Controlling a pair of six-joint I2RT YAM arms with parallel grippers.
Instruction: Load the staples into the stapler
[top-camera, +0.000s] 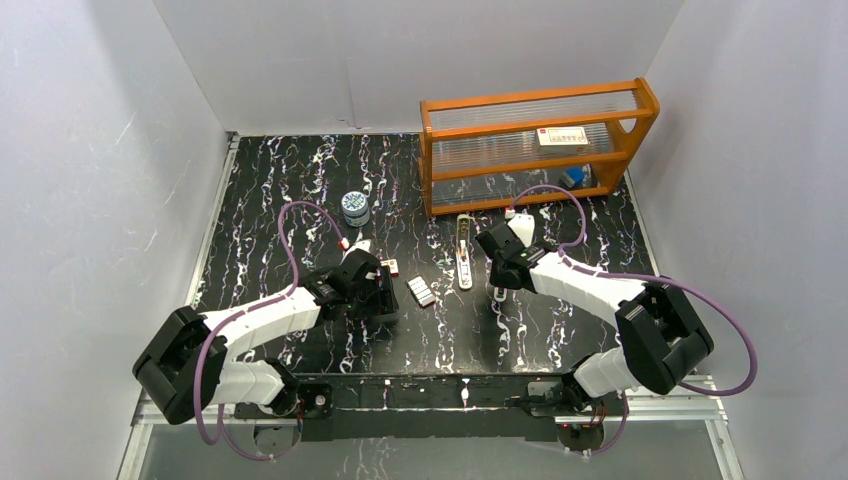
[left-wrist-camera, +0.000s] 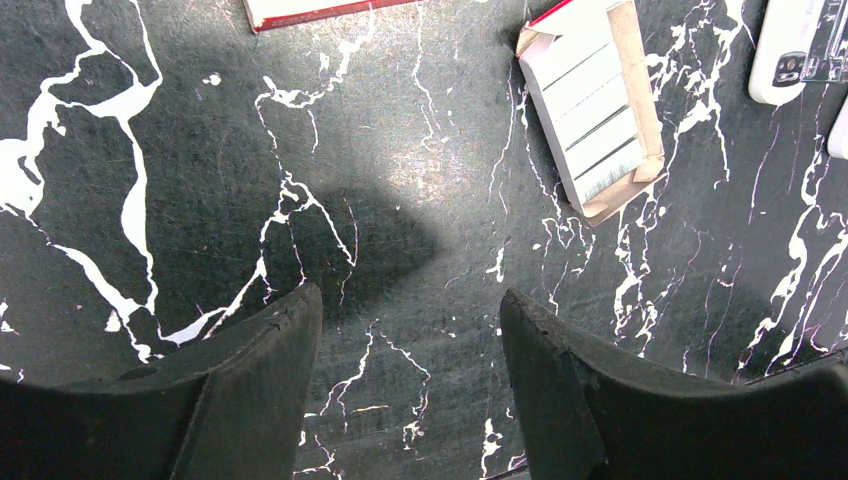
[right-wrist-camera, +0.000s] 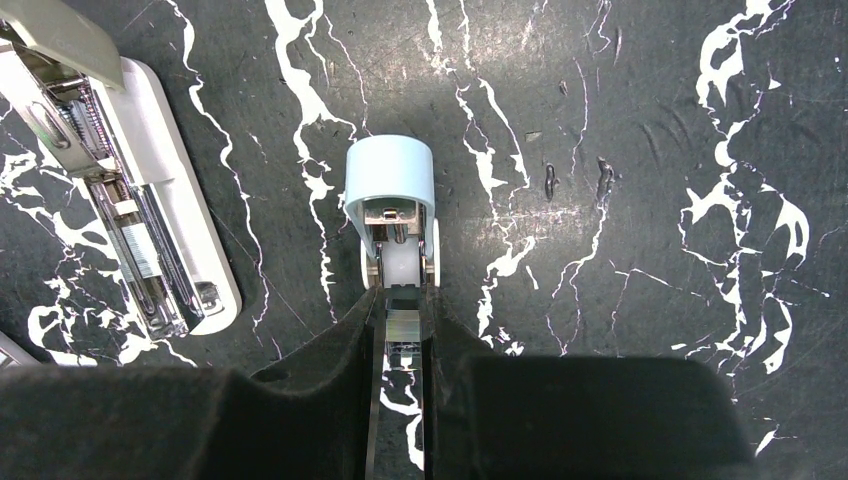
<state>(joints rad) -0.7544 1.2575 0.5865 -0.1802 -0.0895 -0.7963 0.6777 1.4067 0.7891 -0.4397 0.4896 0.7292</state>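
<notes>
The stapler (top-camera: 465, 250) lies open and lengthwise mid-table. Its beige-white base and silvery metal channel (right-wrist-camera: 150, 220) show at the left of the right wrist view. The staples (left-wrist-camera: 600, 125), silver ridged strips, sit in a small open cardboard tray (top-camera: 421, 291). My left gripper (left-wrist-camera: 410, 310) hovers open over bare table, short of the tray and to its left (top-camera: 388, 303). My right gripper (right-wrist-camera: 402, 295) is shut on a thin metal strip joined to a light-blue piece (right-wrist-camera: 390, 170), right of the stapler (top-camera: 498, 282).
A red-and-white box (left-wrist-camera: 310, 10) lies just left of the tray (top-camera: 390, 267). A round tin (top-camera: 355, 207) stands further back on the left. An orange wooden rack (top-camera: 535, 150) with clear shelves fills the back right. White walls close in three sides.
</notes>
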